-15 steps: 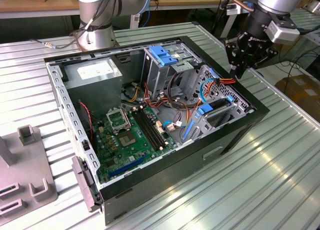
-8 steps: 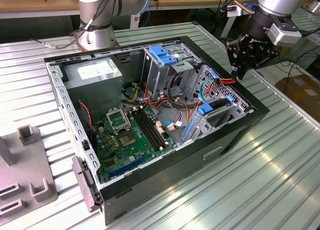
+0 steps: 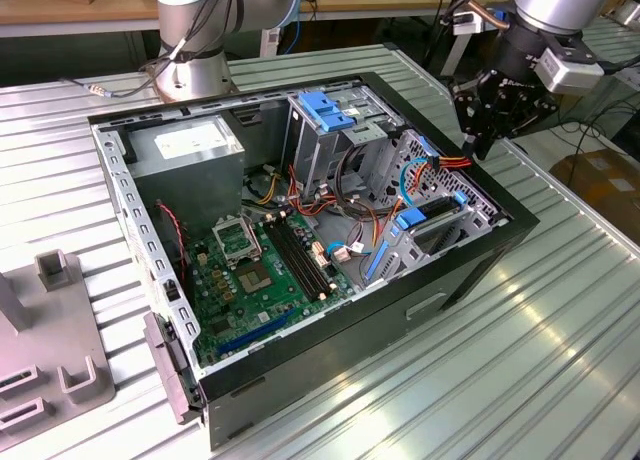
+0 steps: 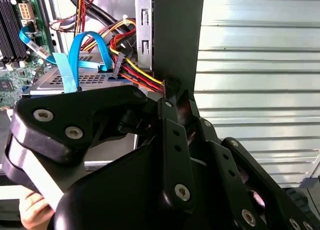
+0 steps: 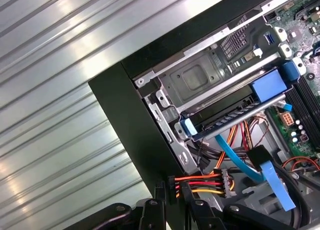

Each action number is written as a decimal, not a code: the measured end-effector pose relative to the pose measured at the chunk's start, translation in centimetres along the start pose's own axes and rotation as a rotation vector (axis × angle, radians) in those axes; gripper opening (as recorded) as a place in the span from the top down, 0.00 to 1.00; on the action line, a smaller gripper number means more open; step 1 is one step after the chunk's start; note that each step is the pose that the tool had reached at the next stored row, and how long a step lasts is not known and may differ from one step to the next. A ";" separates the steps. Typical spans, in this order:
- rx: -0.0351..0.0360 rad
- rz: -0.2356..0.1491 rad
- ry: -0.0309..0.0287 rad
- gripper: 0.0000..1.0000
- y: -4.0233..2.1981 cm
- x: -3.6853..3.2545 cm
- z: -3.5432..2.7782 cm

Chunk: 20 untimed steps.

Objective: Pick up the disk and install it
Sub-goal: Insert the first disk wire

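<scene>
Black linkage of my gripper (image 4: 172,97) is still part open at the power cable (image 5: 202,182). Beyond, the disk (image 5: 235,115) sits in the drive cage (image 3: 440,225), blue bracket outward, so installed.

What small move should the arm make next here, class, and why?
Probably a short move carrying the power cable towards the disk. The disk already sits in its bay in the blue bracket, while the gripper is at the red, yellow and black cable by the computer case corner, and the cable's connector looks unplugged.
</scene>
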<state>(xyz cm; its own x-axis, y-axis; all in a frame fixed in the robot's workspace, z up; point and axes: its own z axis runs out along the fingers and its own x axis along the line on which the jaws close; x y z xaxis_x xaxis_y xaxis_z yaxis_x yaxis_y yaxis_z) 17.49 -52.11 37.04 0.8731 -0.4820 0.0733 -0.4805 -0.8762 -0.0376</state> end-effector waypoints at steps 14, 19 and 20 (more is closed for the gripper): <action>-0.0006 -0.021 0.0018 0.84 0.06 -0.08 0.25; -0.0042 0.025 0.0036 0.84 0.09 -0.14 0.15; -0.0050 0.035 0.0040 0.84 0.09 -0.14 0.15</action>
<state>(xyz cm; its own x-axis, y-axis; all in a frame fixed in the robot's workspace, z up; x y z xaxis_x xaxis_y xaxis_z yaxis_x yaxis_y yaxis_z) 17.33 -52.11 36.88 0.8552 -0.5127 0.0760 -0.5116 -0.8585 -0.0353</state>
